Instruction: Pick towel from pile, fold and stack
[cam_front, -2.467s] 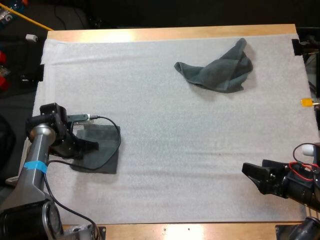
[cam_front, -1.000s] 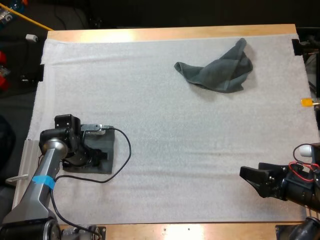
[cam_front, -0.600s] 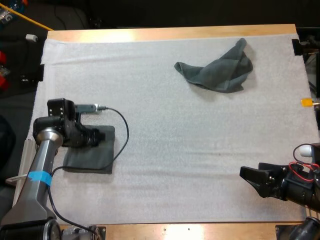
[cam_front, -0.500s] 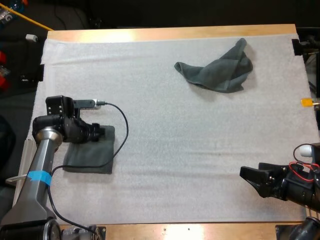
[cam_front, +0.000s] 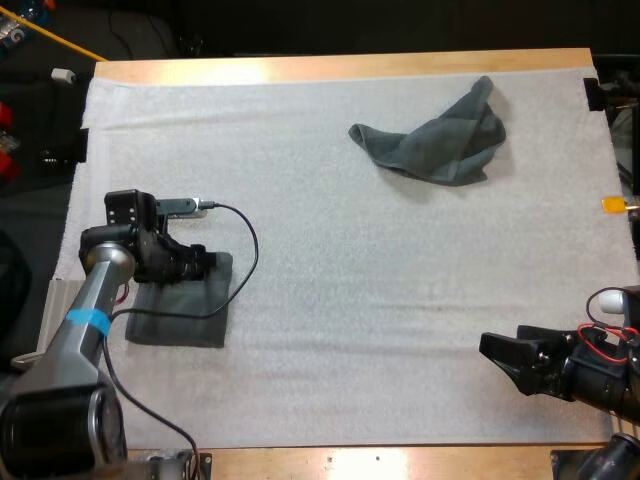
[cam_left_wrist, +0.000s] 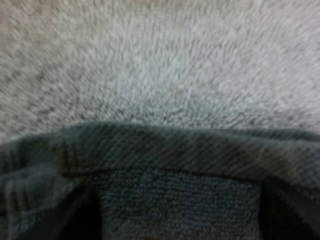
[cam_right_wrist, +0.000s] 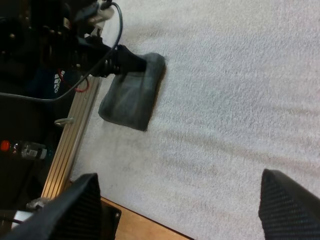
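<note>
A folded dark grey-green towel (cam_front: 178, 312) lies flat at the mat's left side. My left gripper (cam_front: 204, 265) is low over its far edge, open, with the towel's hem (cam_left_wrist: 165, 150) lying between the two dark fingers (cam_left_wrist: 287, 215). A crumpled towel (cam_front: 436, 140) of the same colour sits at the far right of the mat. My right gripper (cam_front: 497, 358) hovers near the front right, open and holding nothing, well away from both towels. In the right wrist view its fingers (cam_right_wrist: 80, 200) stand wide apart, and the left gripper (cam_right_wrist: 131, 62) shows at the folded towel (cam_right_wrist: 130, 97).
The white mat (cam_front: 330, 260) stretches between the two towels. A metal rail (cam_right_wrist: 72, 135) runs along the table's left side beside the folded towel. The wooden table edge (cam_front: 340, 66) borders the far side.
My left gripper has moved from the middle of the folded towel to its far edge and drifted slightly right. The folded towel's edges shifted a little. The right arm has stayed still.
</note>
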